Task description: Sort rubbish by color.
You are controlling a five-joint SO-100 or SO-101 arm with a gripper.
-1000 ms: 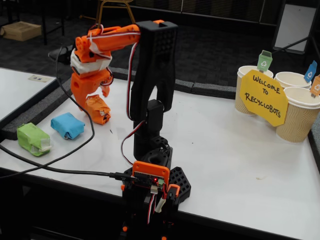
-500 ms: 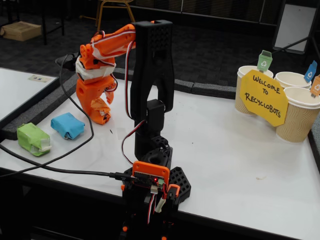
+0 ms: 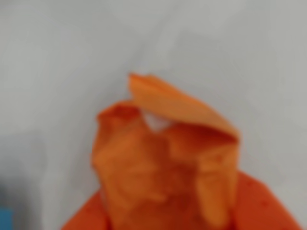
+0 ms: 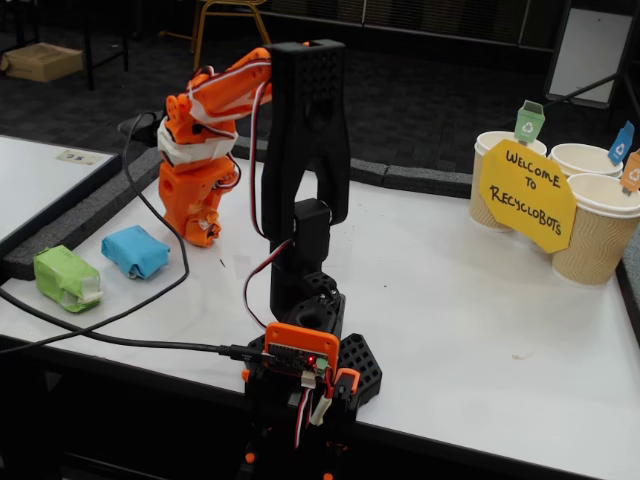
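Worktop [image 4: 470,300] of white laminate carrying an orange-and-black plastic robot arm [image 4: 305,150]. End effector [image 4: 203,228] clenched on the crumpled orange paper lump [image 4: 207,226], still on the surface at about 10 o'clock from the arm's base in the fixed view. In the wrist view the same lump [image 3: 165,163] fills the centre, blurred, with a white speck near its top and orange fingers [image 3: 261,203] at the lower corners. Light blue crumpled paper lump [image 4: 136,251] and light green crumpled paper lump [image 4: 66,278] resting on the worktop toward 9 o'clock, just beside each other. Beige paper cups [image 4: 596,232] with a yellow sign [image 4: 526,195] at 2 o'clock.
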